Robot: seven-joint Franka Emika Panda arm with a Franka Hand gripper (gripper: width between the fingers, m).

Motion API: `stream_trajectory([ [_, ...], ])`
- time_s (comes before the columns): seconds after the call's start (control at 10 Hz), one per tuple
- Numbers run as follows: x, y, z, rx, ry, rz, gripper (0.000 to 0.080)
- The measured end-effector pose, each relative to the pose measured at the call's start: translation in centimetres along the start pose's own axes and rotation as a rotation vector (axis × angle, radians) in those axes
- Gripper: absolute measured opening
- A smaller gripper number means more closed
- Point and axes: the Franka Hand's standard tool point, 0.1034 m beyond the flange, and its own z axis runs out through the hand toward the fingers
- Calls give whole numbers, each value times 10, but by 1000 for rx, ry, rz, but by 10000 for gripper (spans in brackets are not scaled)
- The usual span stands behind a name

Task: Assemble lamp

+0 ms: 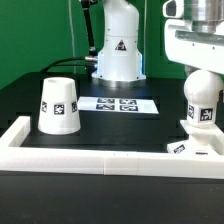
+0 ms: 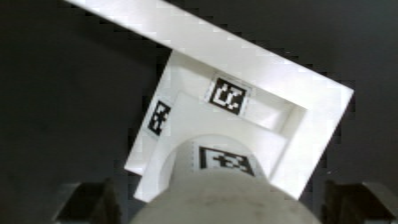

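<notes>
The white lamp bulb, round-topped with a marker tag, stands upright over the white lamp base in the corner at the exterior view's right. My gripper comes down from above and is shut on the bulb's top. In the wrist view the bulb fills the space between my dark fingers, with the square tagged base beneath it. I cannot tell whether the bulb's lower end is seated in the base. The white lamp shade, a tagged cone, stands alone at the exterior view's left.
The marker board lies flat mid-table in front of the arm's pedestal. A white raised wall runs along the front and sides of the black table; it also shows in the wrist view.
</notes>
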Motion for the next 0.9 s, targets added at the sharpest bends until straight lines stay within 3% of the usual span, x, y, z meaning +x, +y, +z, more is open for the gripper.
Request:
stream_trajectory([
  [0.2, -2, 0, 0, 1, -2, 14, 569],
  [0.4, -3, 2, -1, -2, 2, -115, 680],
  [0.9, -5, 10, -4, -5, 3, -598, 698],
])
